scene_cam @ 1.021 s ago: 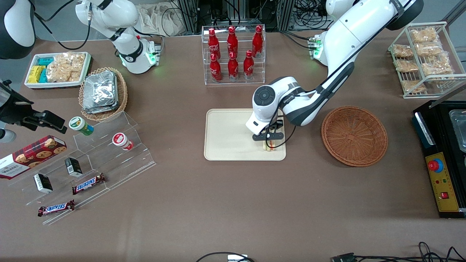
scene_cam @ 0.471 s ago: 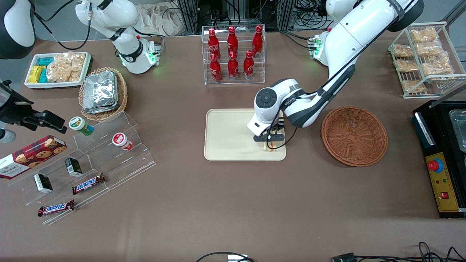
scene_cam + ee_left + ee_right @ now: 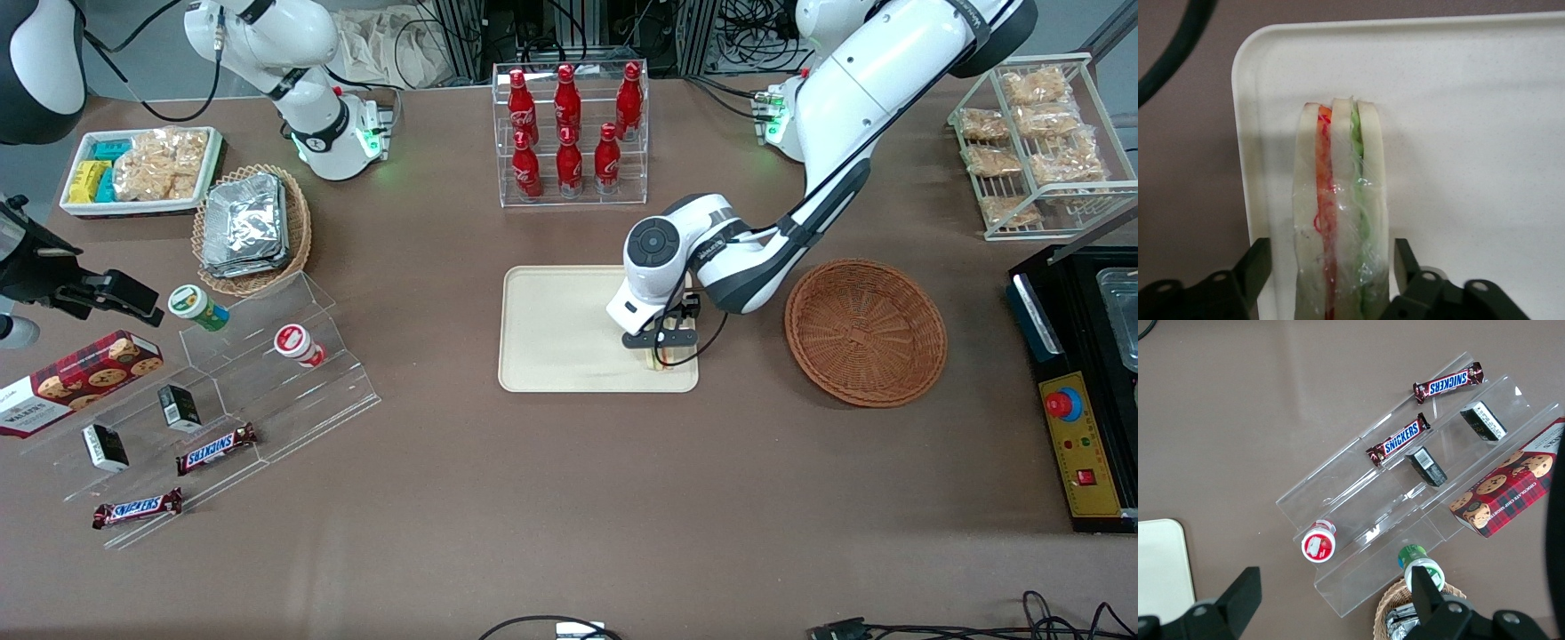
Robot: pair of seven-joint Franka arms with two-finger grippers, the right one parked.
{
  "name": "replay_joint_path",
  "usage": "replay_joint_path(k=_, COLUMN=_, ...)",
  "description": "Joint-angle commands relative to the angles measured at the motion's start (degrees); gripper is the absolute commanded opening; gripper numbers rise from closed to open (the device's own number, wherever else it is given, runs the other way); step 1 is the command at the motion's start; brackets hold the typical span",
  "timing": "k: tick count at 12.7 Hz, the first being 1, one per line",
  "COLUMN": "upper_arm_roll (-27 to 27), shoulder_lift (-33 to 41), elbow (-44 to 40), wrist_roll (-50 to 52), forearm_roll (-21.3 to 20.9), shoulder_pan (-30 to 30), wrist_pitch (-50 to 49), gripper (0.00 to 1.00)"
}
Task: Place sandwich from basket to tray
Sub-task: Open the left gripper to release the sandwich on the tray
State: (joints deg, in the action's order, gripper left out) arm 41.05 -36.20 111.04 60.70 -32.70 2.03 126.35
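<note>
One triangular white-bread sandwich (image 3: 1340, 220) stands on its edge on the single cream plastic tray (image 3: 551, 333), hand (image 3: 659, 353) spread just around it, not pinching.

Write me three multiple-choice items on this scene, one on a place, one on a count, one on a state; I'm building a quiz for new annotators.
1. Where is the sandwich?
A. in the basket
B. on the tray, in the corner nearest the basket
C. on the bare table

2. How many red bottles stand in the clear rack?
A. four
B. six
C. eight

3. How does the tool stand?
A. open, its fingers either side of the sandwich
C. parked over the basket
B. shut on a bottle

Answers:
1 B: the wedge stands on the tray.
2 B: six red bottles show.
3 A: gaps show between each finger and the bread; the basket holds nothing.
</note>
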Motion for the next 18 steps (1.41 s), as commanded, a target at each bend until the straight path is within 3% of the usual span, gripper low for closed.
replay_joint_path(k=1, upper_arm_roll=0.2, shoulder_lift=0.4, elbow=0.3, wrist_roll=0.2, forearm_roll=-0.1, shoulder_pan=-0.4, wrist_pitch=-0.2, gripper=1.00)
replay_joint_path(k=7, upper_arm_roll=0.3, shoulder_lift=0.9, elbow=-0.2, wrist_roll=0.2, forearm_roll=0.4, shoulder_pan=-0.4, wrist_pitch=-0.4, gripper=1.00)
replay_joint_path(k=12, upper_arm_roll=1.2, shoulder_lift=3.8, elbow=-9.9, wrist_roll=-5.5, forearm_roll=11.3, shoulder_pan=-0.4, wrist_pitch=-13.5, gripper=1.00)
replay_joint_path(k=16, upper_arm_roll=0.1, shoulder_lift=16.0, elbow=-10.8, wrist_roll=-18.6, forearm_roll=23.1, shoulder_pan=-4.0, wrist_pitch=-22.8, gripper=1.00)
replay_joint_path(k=18, upper_arm_roll=-4.4, shoulder_lift=23.5, elbow=-10.3, wrist_roll=-24.6, forearm_roll=28.3, shoulder_pan=-4.1, wrist_pitch=-27.2, gripper=1.00)
